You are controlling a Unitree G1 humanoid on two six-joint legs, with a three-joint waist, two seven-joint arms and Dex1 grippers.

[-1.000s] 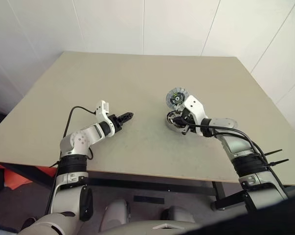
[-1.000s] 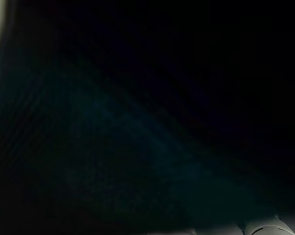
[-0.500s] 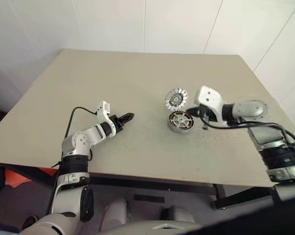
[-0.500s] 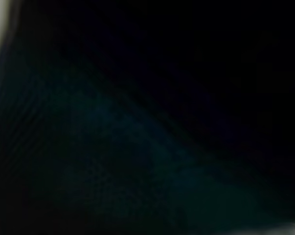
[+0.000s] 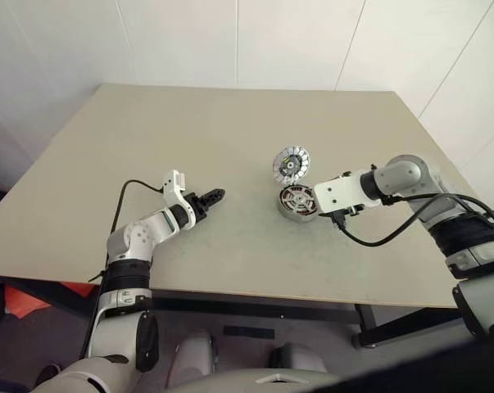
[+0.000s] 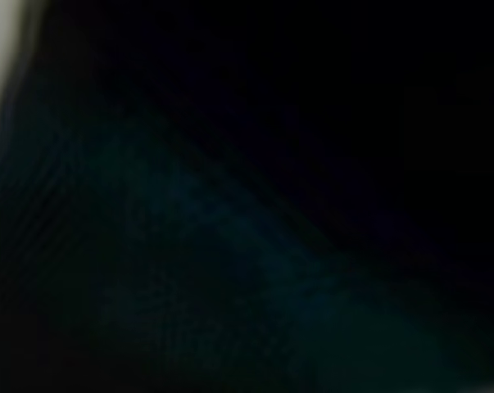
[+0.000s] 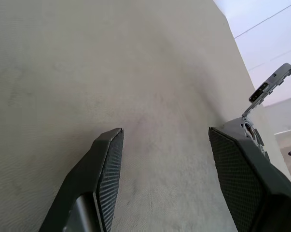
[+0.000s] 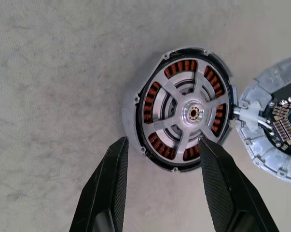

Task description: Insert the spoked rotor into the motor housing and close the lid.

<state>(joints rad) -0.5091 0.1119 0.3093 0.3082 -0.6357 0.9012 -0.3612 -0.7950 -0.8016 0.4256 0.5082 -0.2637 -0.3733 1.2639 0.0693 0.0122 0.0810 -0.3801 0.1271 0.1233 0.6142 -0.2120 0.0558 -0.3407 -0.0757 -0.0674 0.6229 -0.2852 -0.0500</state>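
Right of centre in the head camera's frame, the motor housing [image 5: 298, 202] sat flat on the beige tabletop [image 5: 230, 139]. The spoked rotor [image 8: 186, 112] lay seated inside it, its pale spokes spanning the ring of copper-red windings [image 8: 150, 101] and its hub at the middle. The lid [image 5: 291, 164] stood open, joined to the housing's edge on the side farther up the frame, its inner face with the dark hub turned toward the camera.

The right hand [image 8: 162, 186] hung just to the right of the housing in the head view, pointing down at it. Seen from its own wrist camera, its two black fingers [image 8: 109, 186] stood apart with nothing between them; one fingertip overlapped the housing's rim in that view, though I could not tell whether it touched. A black cable [image 5: 378, 237] looped from that arm across the tabletop.

The left hand [image 5: 212, 196] was well apart from the housing, at the lower left of centre, low over the tabletop and aimed toward the right. Its fingers [image 7: 104, 169] were spread, holding nothing, with bare tabletop showing between them.
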